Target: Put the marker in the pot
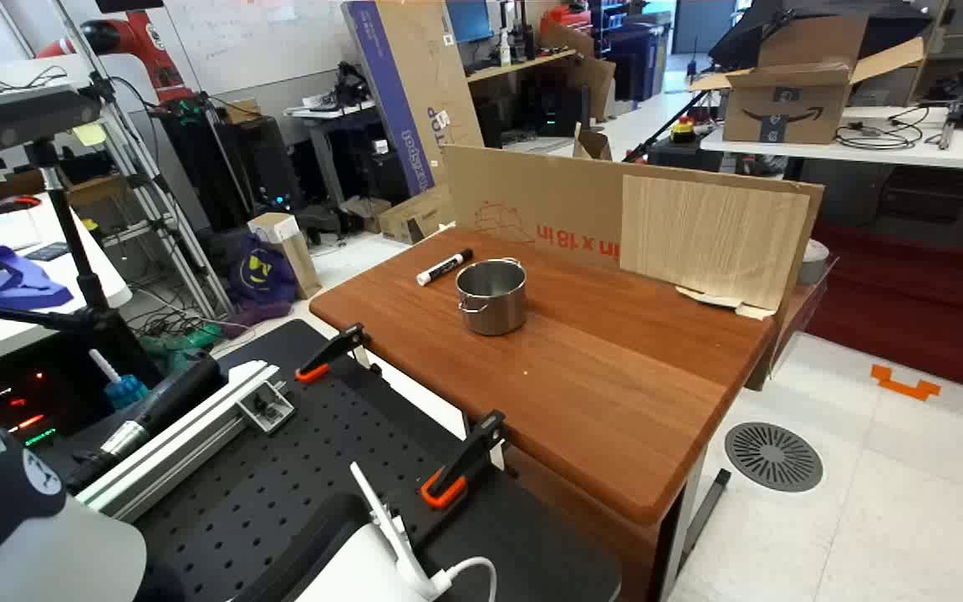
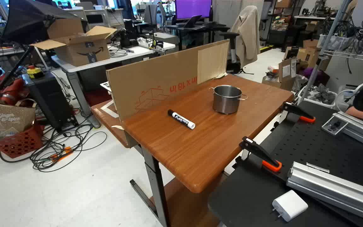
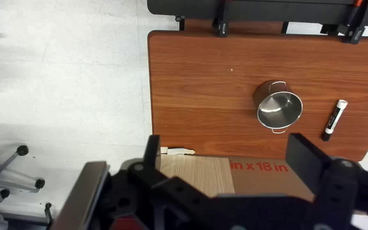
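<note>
Wrist view, far left: pale floor is bounded by the straight left edge of the surface. Along the bottom, the end effector is released, its fingers spread wide apart. Behind them, a wood-grain sheet is seen, followed by a cardboard panel on which "in x 18 in" is printed in red. Further right, the pot is stood upright, one handle turned toward two clamps, one toward the panel. Wide open room is found on its left; on its right, past a narrow strip, the marker is laid flat on the surface, its long axis slanted across the grain, white end pointed toward the clamped edge, black cap toward the panel; the surface's right edge is seen beyond. In an exterior view, from the left, "Ginger" and "Spice" can be made out on a box, a curved arrow is shown on an open carton, the panel's red print is upside down, and "EXPO" can be read along the marker's barrel.
</note>
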Robot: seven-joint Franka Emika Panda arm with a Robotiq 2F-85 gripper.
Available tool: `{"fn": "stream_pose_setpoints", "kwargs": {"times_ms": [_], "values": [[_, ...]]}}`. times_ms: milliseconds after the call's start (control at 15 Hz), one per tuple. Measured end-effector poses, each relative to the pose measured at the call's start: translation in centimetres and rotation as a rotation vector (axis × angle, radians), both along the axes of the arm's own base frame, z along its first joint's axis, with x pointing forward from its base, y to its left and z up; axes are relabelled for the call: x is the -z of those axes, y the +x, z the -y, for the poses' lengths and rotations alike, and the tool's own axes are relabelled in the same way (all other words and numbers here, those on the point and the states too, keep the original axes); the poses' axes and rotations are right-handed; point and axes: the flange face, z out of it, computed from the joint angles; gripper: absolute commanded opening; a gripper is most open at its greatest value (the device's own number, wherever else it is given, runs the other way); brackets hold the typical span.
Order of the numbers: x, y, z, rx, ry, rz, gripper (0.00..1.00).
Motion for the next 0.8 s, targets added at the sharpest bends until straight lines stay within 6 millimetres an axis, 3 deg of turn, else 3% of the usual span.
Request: {"fn": "stream_pose_setpoints", "kwargs": {"times_ms": [267, 400, 800], "values": [[-0.2, 0.0, 0.0, 0.0, -0.002, 0.003, 1.0], [0.0, 0.6, -1.1, -0.01, -0.007, -0.005, 1.0], [2.1, 5.5, -9.4, -0.037, -0.042, -0.033, 1.0]]}}
